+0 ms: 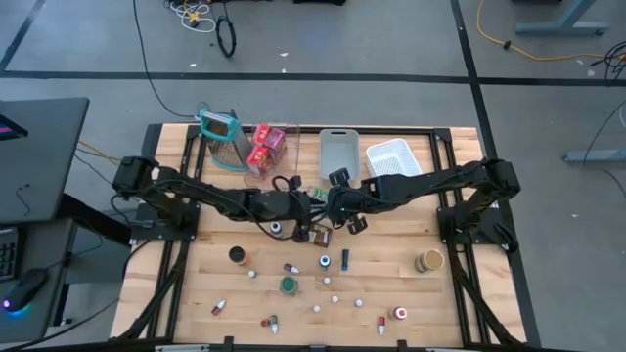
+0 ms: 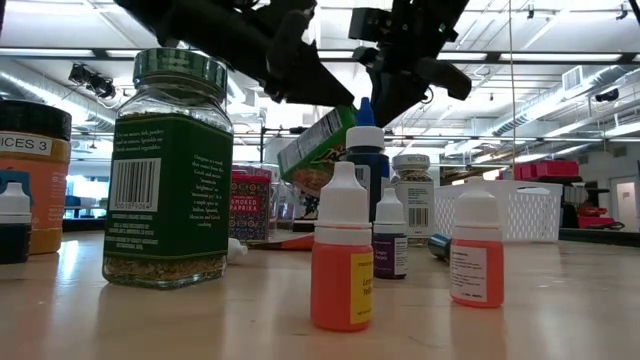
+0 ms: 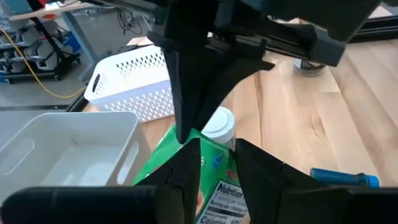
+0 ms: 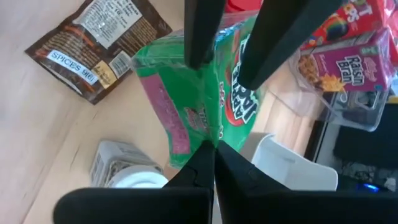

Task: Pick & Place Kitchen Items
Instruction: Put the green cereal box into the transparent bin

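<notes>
Even, bright overhead lighting; ceiling strip lights (image 2: 80, 75) run from 9 to 3 o'clock in the low view. The table (image 1: 196, 274) shows only soft, short shadows. The near orange bottle (image 2: 341, 250) is sharp; the white basket (image 2: 515, 212) behind blurs. Both wrist views show dark, blurred foreground fingers.

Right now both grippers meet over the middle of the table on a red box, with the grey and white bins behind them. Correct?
Not quite: the box is green, not red, as the right wrist view shows. The left gripper and right gripper do meet on it mid-table, with the grey bin and white bin behind.
</notes>
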Robot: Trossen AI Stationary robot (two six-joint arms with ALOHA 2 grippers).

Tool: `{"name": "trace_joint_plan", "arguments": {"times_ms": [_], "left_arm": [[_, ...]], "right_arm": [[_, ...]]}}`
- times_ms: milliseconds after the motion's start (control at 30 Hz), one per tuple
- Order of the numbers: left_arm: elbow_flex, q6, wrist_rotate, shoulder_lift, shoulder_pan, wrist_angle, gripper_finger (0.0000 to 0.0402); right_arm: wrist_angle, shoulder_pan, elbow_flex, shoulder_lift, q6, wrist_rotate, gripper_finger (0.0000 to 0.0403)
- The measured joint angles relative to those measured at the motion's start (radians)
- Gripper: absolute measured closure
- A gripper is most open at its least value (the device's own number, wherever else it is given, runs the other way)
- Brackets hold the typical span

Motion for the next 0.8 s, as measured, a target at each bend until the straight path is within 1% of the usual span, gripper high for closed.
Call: {"name": "trace_joint_plan", "arguments": {"times_ms": [167, 267, 367, 433, 600, 700, 800], "left_arm": [[0.001, -0.012, 0.003, 0.003, 0.02, -0.004, 0.0266], [0.0, 0.016, 0.005, 0.006, 0.02, 0.037, 0.0252], [-0.001, 0.034, 0.045, 0.006, 0.018, 0.099, 0.0243], [-0.001, 0.03, 0.066, 0.006, 0.023, 0.096, 0.024], [-0.001, 0.025, 0.079, 0.006, 0.038, 0.034, 0.0239], [0.001, 0.026, 0.041, 0.004, 0.044, -0.005, 0.0247], [0.002, 0.026, -0.015, 0.003, 0.043, -0.048, 0.0269]], "right_arm": [[-0.029, 0.0, 0.0, -0.001, 0.043, 0.003, 0.0399], [-0.049, 0.001, 0.0, -0.001, 0.08, -0.001, 0.0399], [-0.04, 0.002, 0.002, -0.003, 0.106, 0.013, 0.0399], [-0.038, 0.002, 0.002, -0.003, 0.111, 0.015, 0.0399], [0.011, 0.002, 0.002, -0.003, 0.119, 0.027, 0.0399], [0.025, 0.001, 0.002, -0.002, 0.118, 0.053, 0.0399], [0.022, 0.001, 0.002, -0.002, 0.118, 0.058, 0.0399]]}}
